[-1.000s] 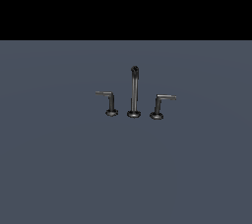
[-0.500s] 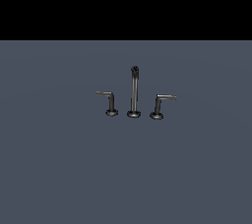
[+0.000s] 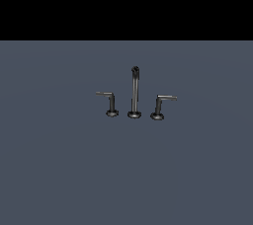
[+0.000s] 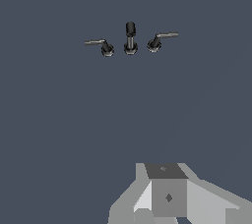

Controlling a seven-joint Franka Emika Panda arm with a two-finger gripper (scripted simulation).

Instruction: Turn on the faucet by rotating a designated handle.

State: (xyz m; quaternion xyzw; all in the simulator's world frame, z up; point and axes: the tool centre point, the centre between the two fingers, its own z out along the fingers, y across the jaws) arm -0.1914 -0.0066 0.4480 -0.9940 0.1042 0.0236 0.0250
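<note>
The designated handle stands on the worktop at the exterior view's right of the spout; approach not begun (gripper well apart, its opening impossible to tell); next, reach the lever's arm.

Gripper cut off by wrist view edge, fingertips in view; arm outside exterior view.
</note>
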